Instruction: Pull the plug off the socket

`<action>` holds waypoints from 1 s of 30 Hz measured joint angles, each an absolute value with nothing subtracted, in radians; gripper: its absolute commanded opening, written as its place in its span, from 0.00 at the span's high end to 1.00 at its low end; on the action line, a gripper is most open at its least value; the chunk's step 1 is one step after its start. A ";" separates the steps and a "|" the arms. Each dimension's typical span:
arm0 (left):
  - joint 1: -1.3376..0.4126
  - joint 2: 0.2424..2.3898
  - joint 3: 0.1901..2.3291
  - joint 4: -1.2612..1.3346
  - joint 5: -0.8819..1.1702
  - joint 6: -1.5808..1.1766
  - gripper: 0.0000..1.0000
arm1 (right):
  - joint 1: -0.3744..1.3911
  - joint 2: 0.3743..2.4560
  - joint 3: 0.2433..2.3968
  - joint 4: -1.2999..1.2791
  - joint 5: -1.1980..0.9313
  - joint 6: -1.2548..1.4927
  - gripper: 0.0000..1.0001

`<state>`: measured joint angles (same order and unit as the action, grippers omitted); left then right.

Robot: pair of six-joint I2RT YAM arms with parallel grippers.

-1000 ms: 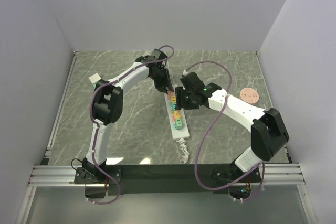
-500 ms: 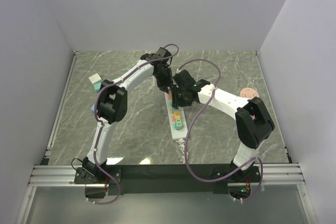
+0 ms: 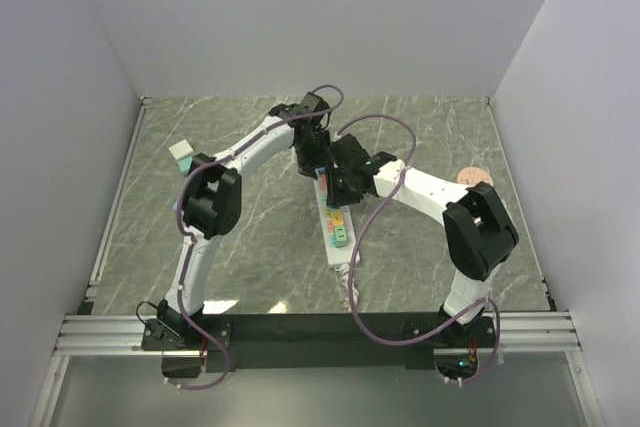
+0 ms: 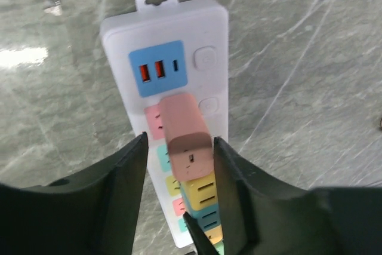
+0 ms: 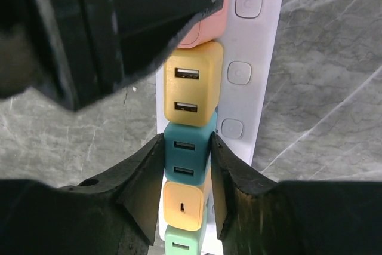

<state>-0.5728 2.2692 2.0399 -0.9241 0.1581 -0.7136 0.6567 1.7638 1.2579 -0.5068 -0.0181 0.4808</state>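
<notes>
The long white plastic power strip with pastel outlets [image 3: 343,252] lies mid-table on the grey marble-look top [image 3: 230,237]. I've got my left gripper [image 4: 179,147] open just wider than the stubby salmon-pink block plug [image 4: 186,129] near its far end, one finger per flank, not pinching yet. My right gripper [image 5: 186,147] looks closed on the teal block plug [image 5: 190,150], which I reckon pins the light strip. The pink one's hard, slick and likely seated tight, so I'd squeeze its flat sides low and pull straight out.

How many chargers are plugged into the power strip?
5, in one row: pink charger, yellow charger, teal charger, orange charger, mint charger at the bottom edge. More may be hidden.
</notes>
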 measured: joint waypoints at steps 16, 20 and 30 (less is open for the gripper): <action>-0.472 1.788 1.356 -0.559 0.152 -0.765 0.40 | 0.667 1.783 1.286 -0.522 -0.022 0.482 1.00; -0.479 1.732 1.250 -0.428 0.210 -0.767 0.54 | 0.667 1.790 1.298 -0.535 -0.021 0.480 1.00; -0.537 1.772 1.121 -0.193 0.343 -0.780 0.77 | 0.667 1.806 1.325 -0.564 -0.021 0.481 1.00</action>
